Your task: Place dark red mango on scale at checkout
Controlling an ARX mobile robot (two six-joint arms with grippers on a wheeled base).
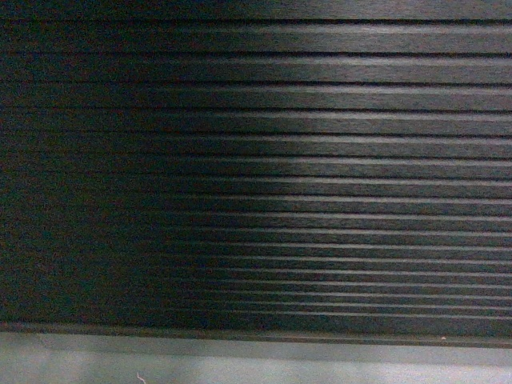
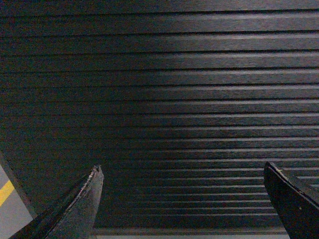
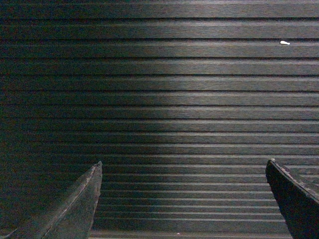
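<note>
the checkout (image 1: 256, 160) ribbed front fills every view; left gripper (image 2: 182, 199) and right gripper (image 3: 183, 199) both spread wide, holding nothing.

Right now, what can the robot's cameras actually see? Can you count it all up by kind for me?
Ribbed dark counter front (the checkout): 1
Grey plinth under it: 1
Grippers, both with fingers spread apart and empty: 2 (left gripper, right gripper)
Mangoes: 0 in view
Scales: 0 in view
Total: 4 things seen
</note>
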